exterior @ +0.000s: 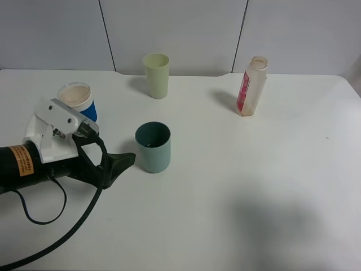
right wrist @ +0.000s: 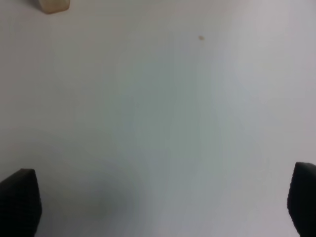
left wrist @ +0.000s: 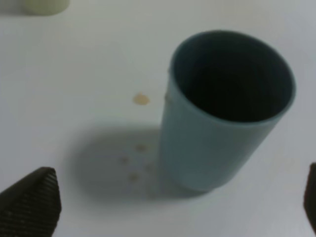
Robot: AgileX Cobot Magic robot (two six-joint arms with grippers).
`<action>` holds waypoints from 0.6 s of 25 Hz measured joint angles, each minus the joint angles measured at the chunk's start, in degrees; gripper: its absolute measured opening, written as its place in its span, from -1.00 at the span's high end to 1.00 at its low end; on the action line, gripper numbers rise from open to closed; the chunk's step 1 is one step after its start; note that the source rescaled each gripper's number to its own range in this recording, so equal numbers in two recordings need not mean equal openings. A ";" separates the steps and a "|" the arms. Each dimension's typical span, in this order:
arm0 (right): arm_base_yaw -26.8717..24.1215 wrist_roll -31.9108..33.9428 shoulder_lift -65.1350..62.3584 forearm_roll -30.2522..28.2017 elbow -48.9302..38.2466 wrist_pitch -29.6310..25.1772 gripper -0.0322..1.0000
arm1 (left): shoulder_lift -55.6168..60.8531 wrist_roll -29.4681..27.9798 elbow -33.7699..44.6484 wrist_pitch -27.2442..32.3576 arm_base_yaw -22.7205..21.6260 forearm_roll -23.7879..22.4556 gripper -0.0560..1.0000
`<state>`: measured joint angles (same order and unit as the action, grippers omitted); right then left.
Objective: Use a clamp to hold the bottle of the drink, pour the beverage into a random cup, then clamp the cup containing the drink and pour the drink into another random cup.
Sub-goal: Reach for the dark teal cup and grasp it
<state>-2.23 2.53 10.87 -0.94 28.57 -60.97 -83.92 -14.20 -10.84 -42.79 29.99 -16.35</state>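
Cups first: the teal-green tumbler point(exterior: 153, 148) is standing upright near the middle of the table point(exterior: 254, 192), its long axis running straight up and its open mouth facing the ceiling. My left pincer point(exterior: 115, 165) is lying low just beside it on the left, jaws gaping wide and gripping nothing, and its fingers point(left wrist: 30, 205) are pointing toward the tumbler's wall; the wrist view is showing a gap between them and the wall. The tumbler's inside is looking dark, and I am not managing to tell whether any liquid is sitting in it. A tan drop point(left wrist: 141, 99) is lying on the table near its base.

The bottle point(exterior: 251, 86) is standing upright toward the back right, well apart from the tumbler, its uncapped neck pointing up. The blue-banded cup point(exterior: 78, 100) is sitting mouth-up just behind my left wrist, and the yellow-green cup point(exterior: 156, 75) is standing upright at the back.

My right pincer point(right wrist: 160, 202) is hanging over bare table, jaws spread wide and gripping nothing.
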 joint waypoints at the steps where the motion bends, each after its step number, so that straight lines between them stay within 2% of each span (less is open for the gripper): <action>1: 0.00 0.00 0.00 0.00 0.00 0.00 -1.00 | -1.04 0.31 0.00 -1.60 0.00 0.00 -0.96; 10: 0.00 0.00 0.00 0.00 0.00 0.00 -1.00 | -9.98 2.60 0.15 -13.83 0.00 0.07 -0.96; 15: 0.00 0.00 0.00 0.00 0.00 0.00 -1.00 | -12.96 5.39 0.15 -18.55 0.00 0.38 -0.96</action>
<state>-2.23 2.53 10.87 -0.94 28.57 -60.97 -96.87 -8.81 -10.69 -61.34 29.99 -15.97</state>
